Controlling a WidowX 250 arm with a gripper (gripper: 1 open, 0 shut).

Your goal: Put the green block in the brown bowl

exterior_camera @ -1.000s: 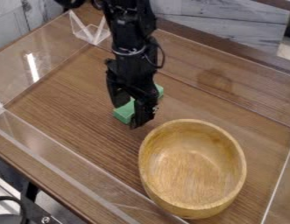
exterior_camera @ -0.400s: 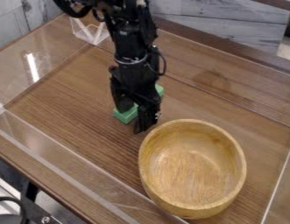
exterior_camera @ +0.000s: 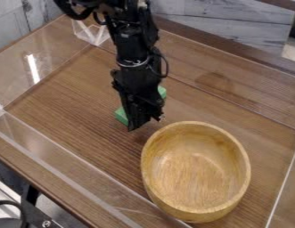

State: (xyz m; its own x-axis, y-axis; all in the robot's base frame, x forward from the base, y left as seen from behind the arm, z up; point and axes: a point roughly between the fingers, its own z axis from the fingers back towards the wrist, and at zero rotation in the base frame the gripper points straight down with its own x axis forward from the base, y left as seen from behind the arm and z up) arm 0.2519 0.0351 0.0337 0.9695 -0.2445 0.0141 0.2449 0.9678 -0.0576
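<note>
A single camera is looking steeply down over the table (exterior_camera: 66, 102) from close by, off its near edge; the arm (exterior_camera: 132, 40) is entering at 12 o'clock, the brown bowl (exterior_camera: 197, 169) sitting at 5 o'clock.

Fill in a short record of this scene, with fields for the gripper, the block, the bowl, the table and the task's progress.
gripper: points straight down, fingers closed on the green block
green block: lies on the table, green showing on either side of the fingers
brown bowl: upright, nothing in it, at lower right of the block and apart from it
table: wood-grain top with clear walls around it
progress: block gripped, not yet lifted, not in the bowl
</note>
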